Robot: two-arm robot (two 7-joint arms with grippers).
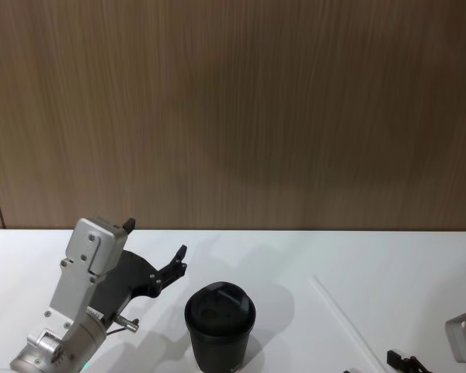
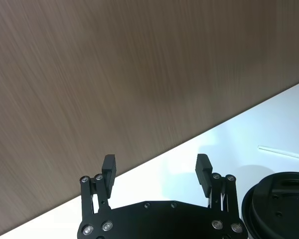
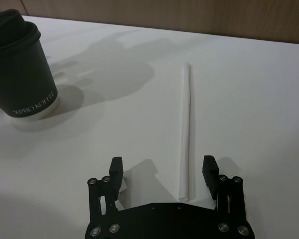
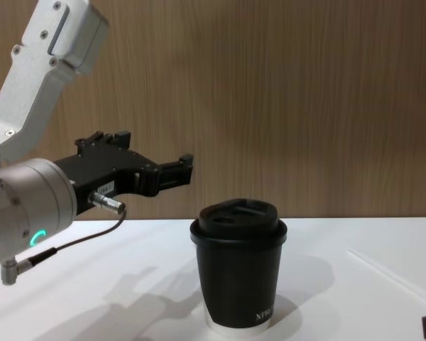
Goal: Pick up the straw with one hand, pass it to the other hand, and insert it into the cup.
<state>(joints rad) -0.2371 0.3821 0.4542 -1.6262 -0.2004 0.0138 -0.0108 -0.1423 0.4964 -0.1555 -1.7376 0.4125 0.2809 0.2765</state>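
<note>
silver-white arm [image 4: 28, 206], green ring light [image 4: 34, 238], grey cable [image 4: 78, 241]; black left hand [image 2: 156, 164].

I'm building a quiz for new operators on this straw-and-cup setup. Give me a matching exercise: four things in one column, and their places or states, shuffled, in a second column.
Column one
1. straw
2. cup
3. left pincer
4. right pincer

Column two
A. open, with the straw's near end seen between its fingers in the right wrist view
B. lying flat on the table
C. open and empty, raised to the left of the cup
D. standing upright with its lid on

Pairs: 1-B, 2-D, 3-C, 4-A
</note>
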